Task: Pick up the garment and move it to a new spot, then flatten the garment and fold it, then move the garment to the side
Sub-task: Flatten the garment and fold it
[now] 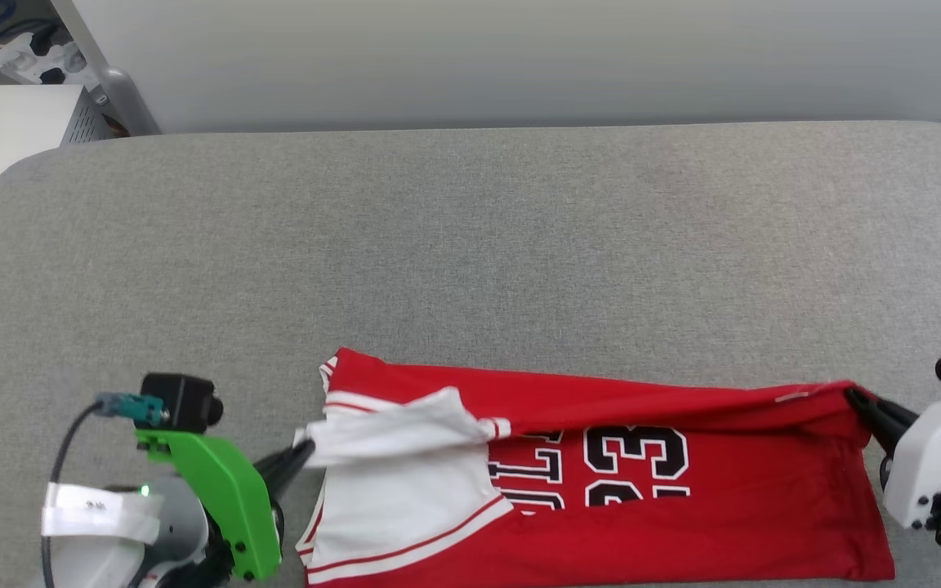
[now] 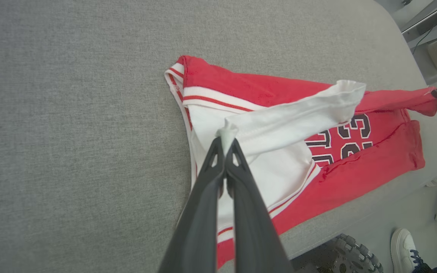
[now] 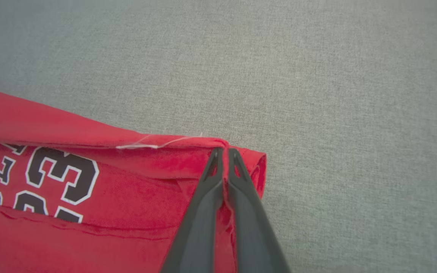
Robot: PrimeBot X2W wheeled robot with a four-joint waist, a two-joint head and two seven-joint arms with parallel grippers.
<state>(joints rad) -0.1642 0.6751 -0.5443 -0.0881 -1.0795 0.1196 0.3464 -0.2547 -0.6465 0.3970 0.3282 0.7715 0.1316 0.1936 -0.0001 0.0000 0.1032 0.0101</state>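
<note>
The garment (image 1: 687,523) lies stretched sideways along the near part of the grey fabric-topped table (image 1: 470,245). Its collar and white sleeves are toward the robot's left and its red hem toward the right, with the rest of the surface beyond it bare. The left end effector (image 1: 305,447) is clenched on the garment. In the left wrist view its two dark fingers (image 2: 241,178) meet on the bunched tip of a white sleeve (image 2: 294,115), which runs from the pinch as a raised band across the chest toward the black, white-edged number 23 (image 2: 353,138). The right end effector (image 1: 853,398) is likewise clamped on the garment, gripping the far corner of the hem. In the right wrist view its fingertips (image 3: 211,167) are pressed together over a doubled edge of red cloth, and a loose white thread (image 3: 139,145) lies along the fold just beside them. Between the two grips the far edge of the garment forms a long red fold turned toward the near side. A crease in the cloth cuts off the lower part of the number and lettering. In the left wrist view the garment's near side comes close to the table's front edge. Below that edge are a knobbly wheel (image 2: 349,256) and a person's white shoe (image 2: 402,246) on the floor.
</note>
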